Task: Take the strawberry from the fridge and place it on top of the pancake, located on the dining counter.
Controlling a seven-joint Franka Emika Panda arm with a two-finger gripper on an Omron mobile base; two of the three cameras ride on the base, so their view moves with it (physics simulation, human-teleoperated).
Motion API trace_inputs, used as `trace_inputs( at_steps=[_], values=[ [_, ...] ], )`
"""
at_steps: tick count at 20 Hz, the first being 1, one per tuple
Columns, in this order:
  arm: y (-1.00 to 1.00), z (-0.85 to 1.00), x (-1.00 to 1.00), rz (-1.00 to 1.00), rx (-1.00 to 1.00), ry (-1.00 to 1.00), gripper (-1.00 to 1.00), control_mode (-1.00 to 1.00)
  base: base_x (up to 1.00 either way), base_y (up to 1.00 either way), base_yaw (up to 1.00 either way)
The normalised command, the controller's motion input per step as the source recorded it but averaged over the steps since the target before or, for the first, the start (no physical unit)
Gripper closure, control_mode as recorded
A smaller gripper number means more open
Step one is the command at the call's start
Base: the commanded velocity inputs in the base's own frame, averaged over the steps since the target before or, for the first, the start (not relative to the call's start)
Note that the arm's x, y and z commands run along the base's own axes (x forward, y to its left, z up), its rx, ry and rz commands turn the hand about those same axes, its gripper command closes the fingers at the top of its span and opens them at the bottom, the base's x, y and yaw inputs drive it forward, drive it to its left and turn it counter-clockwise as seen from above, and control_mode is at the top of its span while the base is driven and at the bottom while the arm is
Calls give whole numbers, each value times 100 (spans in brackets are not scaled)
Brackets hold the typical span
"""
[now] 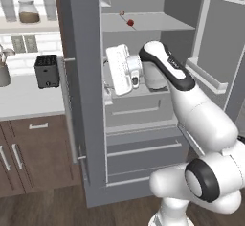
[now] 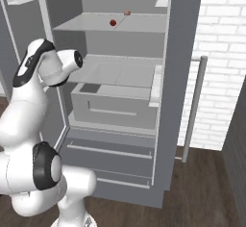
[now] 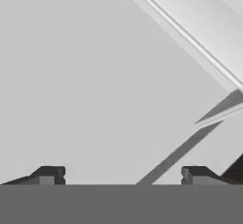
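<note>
left base view: the fridge [image 1: 88,100] stands with its right door swung open, grey shelves and two drawers exposed; the strawberry [image 1: 130,23] lies on an upper shelf, toward the left of that shelf, with a small tan lump [image 1: 121,13] just behind it, farther in; the arm rises from the lower right and bends into the fridge opening; the white hand sits at mid height, below the strawberry's shelf and well apart from the berry; to the left of the fridge, a black toaster [image 1: 47,70] stands on a white worktop [image 1: 28,100] above brown cabinets [image 1: 33,153]; a jar [image 1: 28,11] rests on a wall shelf above.

right base view: the strawberry [image 2: 113,22] rests on the upper shelf of the fridge [image 2: 178,77], the tan lump [image 2: 127,13] near it to the right and farther back; a pale drawer box [image 2: 115,106] sits below the middle shelf; the arm's upper links stand at the left edge of the opening; a silver bar handle [image 2: 194,106] runs down the outside of the open right door; a white brick wall [image 2: 223,57] lies beyond.

hand view: the gripper [image 3: 122,173] shows its two dark fingertips [image 3: 47,173] wide apart with nothing between them; ahead lies a plain grey fridge surface, with a shelf edge crossing at the upper right.
</note>
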Motion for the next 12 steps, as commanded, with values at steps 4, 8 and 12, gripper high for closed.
trace_inputs(
  at_steps=[4, 8, 12],
  values=[
    [44, 0, -7, 0, 0, 5, -100, -100, 0, 0, 0],
    [46, 0, 0, 0, 0, 5, -100, -100, 0, 0, 0],
    [39, 0, 0, 0, 0, 5, -100, -100, 0, 0, 0]
  ],
)
